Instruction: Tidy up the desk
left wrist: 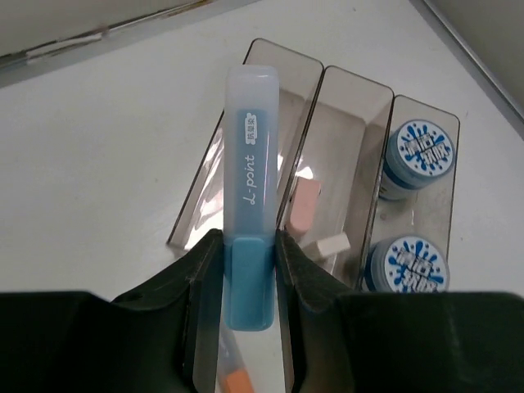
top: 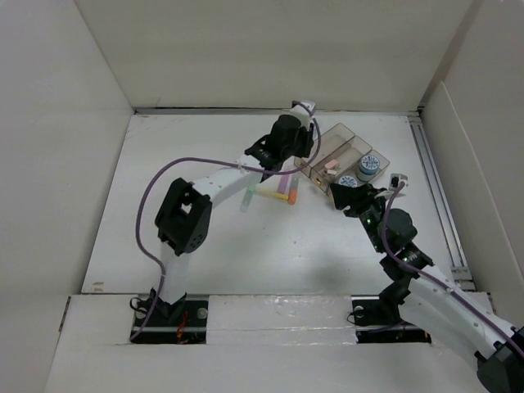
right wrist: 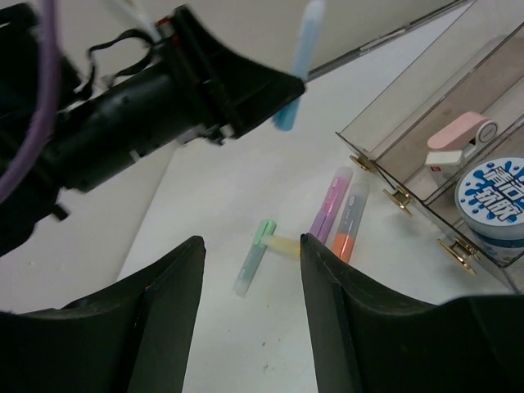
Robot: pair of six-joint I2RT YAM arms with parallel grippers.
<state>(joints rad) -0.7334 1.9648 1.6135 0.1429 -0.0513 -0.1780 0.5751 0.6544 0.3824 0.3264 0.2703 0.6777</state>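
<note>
The desk [top: 188,155] is the large white tabletop. My left gripper [left wrist: 250,250] is shut on a blue highlighter [left wrist: 250,188] and holds it above the left compartment of the clear three-compartment tray [left wrist: 266,61]. In the top view this gripper [top: 298,124] hovers at the tray's [top: 336,135] left end. Green [right wrist: 254,255], yellow [right wrist: 284,246], purple [right wrist: 329,205] and orange [right wrist: 350,221] highlighters lie on the desk. My right gripper [right wrist: 252,278] is open and empty, above the desk near the tray's near end [top: 348,195].
The tray's middle compartment holds a pink correction tape [left wrist: 306,205] and a white eraser [left wrist: 332,244]. Its right compartment holds two blue-lidded jars [left wrist: 418,151] [left wrist: 407,266]. White wall panels stand on three sides of the desk.
</note>
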